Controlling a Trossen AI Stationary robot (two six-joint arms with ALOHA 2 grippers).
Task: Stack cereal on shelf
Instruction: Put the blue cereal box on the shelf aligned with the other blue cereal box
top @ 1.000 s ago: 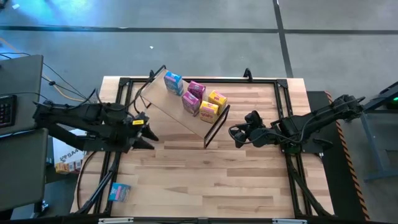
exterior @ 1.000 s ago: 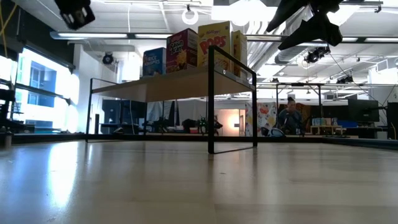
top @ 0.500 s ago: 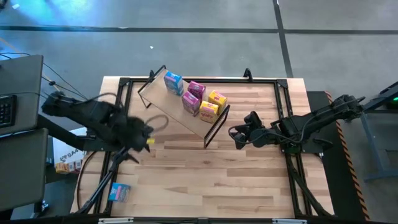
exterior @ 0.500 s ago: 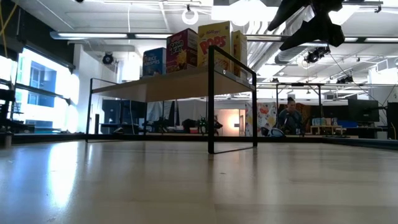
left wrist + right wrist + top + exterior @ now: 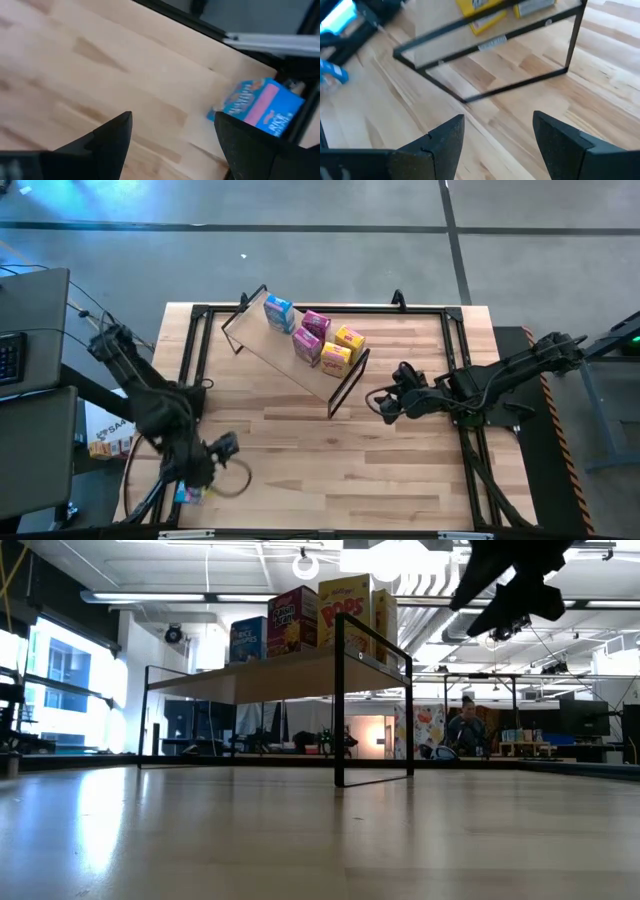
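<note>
The left gripper (image 5: 172, 142) hangs with fingers spread over the table (image 5: 330, 460), a light blue cereal box (image 5: 260, 107) lying just beyond them. The right gripper (image 5: 497, 145) waits with fingers apart facing the shelf (image 5: 290, 365), which bears five boxes.

"POPS" is showing in red on the yellow cereal box (image 5: 345, 612) atop the shelf (image 5: 290, 673). Print on the neighbouring magenta box (image 5: 292, 621) and blue box (image 5: 248, 640) is staying readable in part.
</note>
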